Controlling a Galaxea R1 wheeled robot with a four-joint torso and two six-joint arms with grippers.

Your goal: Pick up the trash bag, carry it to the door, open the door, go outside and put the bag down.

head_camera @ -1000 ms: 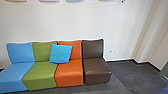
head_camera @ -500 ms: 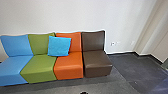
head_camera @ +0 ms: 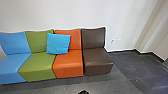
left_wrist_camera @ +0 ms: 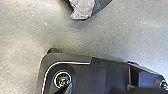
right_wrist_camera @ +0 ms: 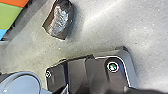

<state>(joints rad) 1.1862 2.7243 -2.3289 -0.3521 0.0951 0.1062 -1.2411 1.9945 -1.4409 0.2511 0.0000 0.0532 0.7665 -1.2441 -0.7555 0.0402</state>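
apparently the trash bag [right_wrist_camera: 60, 20] is lying on the floor [right_wrist_camera: 105, 30], below and apart from both grippers, open or closed i cannot tell, leaving pickup, carry, door and outdoor set-down undone.

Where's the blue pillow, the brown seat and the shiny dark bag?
Blue pillow [head_camera: 58, 44]: head view, middle of its front.
Brown seat [head_camera: 96, 57]: head view, flat sitting part.
Dark bag [right_wrist_camera: 60, 20]: right wrist view, its shiny side.

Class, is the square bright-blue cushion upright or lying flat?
Upright: the cushion shows its broad face in the head view, leaning against the smooth green backrest and smooth orange backrest.
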